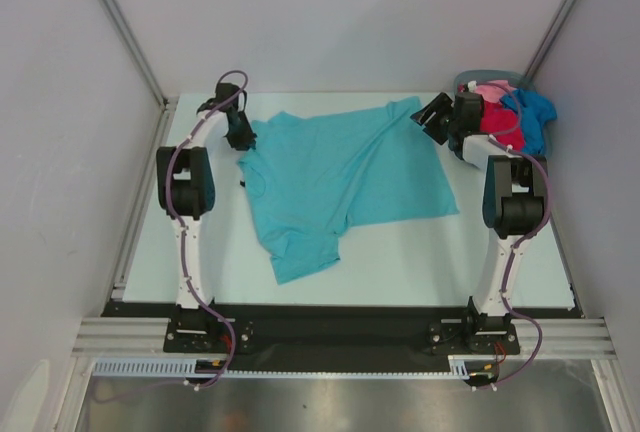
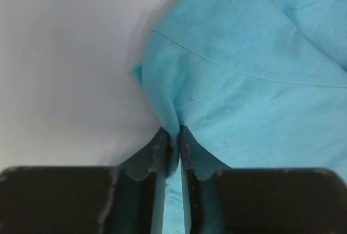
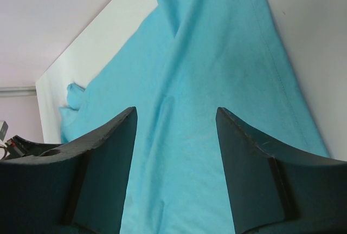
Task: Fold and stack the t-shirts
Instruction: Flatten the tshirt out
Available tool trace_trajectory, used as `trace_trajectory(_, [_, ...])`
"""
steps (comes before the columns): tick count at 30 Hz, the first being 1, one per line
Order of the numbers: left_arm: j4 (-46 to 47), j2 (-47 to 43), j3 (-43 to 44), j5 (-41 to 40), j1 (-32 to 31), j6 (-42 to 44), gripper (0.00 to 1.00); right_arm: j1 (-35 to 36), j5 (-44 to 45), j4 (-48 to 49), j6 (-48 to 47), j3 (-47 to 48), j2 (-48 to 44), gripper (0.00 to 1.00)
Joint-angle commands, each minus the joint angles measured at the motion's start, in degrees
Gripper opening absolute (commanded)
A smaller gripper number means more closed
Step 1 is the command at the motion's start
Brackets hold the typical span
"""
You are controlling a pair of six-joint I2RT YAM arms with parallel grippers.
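Note:
A teal t-shirt (image 1: pixel 340 177) lies spread, somewhat rumpled, across the middle of the white table (image 1: pixel 420 257). My left gripper (image 1: pixel 243 140) is at the shirt's far left corner. In the left wrist view it (image 2: pixel 172 131) is shut on a pinched fold of the teal cloth (image 2: pixel 244 82). My right gripper (image 1: pixel 432 117) hovers at the shirt's far right corner. Its jaws (image 3: pixel 176 117) stand open over the teal cloth (image 3: pixel 217 55), with nothing between them. A red t-shirt (image 1: pixel 495 120), a pink one (image 1: pixel 490 90) and a blue one (image 1: pixel 538 112) are heaped in the basket.
A grey-blue basket (image 1: pixel 470 79) stands at the table's far right corner, just behind the right arm. Pale walls and slanted metal posts (image 1: pixel 120 27) close in the table on the left, right and back.

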Motion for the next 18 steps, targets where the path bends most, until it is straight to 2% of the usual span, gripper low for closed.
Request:
trace_trajectory(1, [-0.4,0.3,1.9,1.9,-0.2,0.1,0.17,-0.2,-0.5,1.6,0.4,1.0,-2.8,0.65])
trace_trajectory(6, [-1.8,0.1,3.2,-1.3,-0.2,0.3,0.0,-0.1,-0.6,1.7,0.5,0.8,-2.9,0.65])
trace_trajectory(10, [-5.0,1.7,7.2,-8.5,-0.2,1.6,0.0,-0.1,-0.7,1.8,0.6,0.8,-2.9,0.65])
trace_trajectory(13, [-8.5,4.7,13.8,-12.0,-0.2,3.0,0.0,0.0,-0.9,1.9,0.6,0.6,-2.9,0.65])
trace_trajectory(15, [-11.1,7.2,21.2,-14.8,-0.1,3.7,0.0,0.0,-1.0,2.1,0.8,0.0,-3.0,0.65])
trace_trajectory(18, [-9.9,7.4,21.5,-15.7,0.9,3.0,0.0,0.0,-1.2,2.7,1.1,-0.7,-3.5,0.65])
